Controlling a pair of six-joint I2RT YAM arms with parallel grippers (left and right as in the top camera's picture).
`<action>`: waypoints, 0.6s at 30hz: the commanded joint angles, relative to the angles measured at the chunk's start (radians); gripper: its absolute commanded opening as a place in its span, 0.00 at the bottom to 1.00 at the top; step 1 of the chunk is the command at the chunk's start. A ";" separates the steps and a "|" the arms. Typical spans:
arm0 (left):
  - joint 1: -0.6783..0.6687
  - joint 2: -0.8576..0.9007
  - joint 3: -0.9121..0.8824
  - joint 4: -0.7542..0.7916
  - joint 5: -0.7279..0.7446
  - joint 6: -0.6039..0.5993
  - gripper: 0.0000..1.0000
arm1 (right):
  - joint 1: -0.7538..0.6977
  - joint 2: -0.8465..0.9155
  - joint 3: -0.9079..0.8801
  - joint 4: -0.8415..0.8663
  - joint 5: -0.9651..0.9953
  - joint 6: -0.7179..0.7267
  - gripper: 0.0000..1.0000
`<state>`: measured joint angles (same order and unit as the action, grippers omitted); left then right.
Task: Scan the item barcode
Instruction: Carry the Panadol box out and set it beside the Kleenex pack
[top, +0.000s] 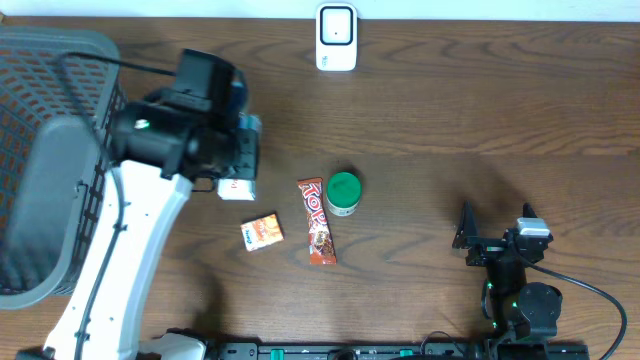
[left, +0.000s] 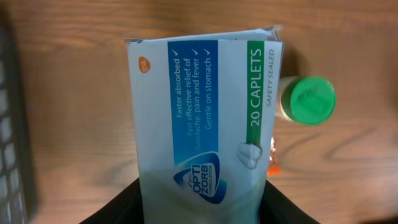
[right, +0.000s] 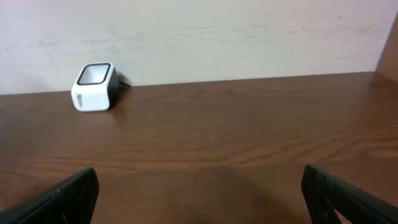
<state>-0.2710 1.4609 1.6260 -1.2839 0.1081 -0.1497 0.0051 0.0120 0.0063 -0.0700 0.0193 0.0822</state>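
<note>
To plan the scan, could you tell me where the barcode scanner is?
The scanner stands at the table's far edge, centre of the overhead view, beyond the green-capped bottle.

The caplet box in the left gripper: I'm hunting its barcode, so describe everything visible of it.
The caplet box is a white cardboard carton with a blue panel and a green stripe reading 20 CAPLETS. The left gripper clamps its middle, both ends jutting out free. No barcode shows on this face.

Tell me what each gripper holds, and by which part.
Left gripper holds the caplet box by its middle; right gripper holds nothing.
</note>
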 joint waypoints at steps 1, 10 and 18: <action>-0.062 0.038 -0.089 0.056 0.016 0.166 0.47 | 0.010 -0.005 -0.001 -0.003 0.006 -0.013 0.99; -0.076 0.048 -0.320 0.279 0.016 0.232 0.47 | 0.010 -0.005 -0.001 -0.003 0.006 -0.013 0.99; -0.072 0.057 -0.521 0.472 0.011 0.330 0.48 | 0.010 -0.005 -0.001 -0.003 0.006 -0.013 0.99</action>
<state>-0.3454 1.5093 1.1503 -0.8368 0.1253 0.0959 0.0051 0.0120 0.0063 -0.0700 0.0193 0.0822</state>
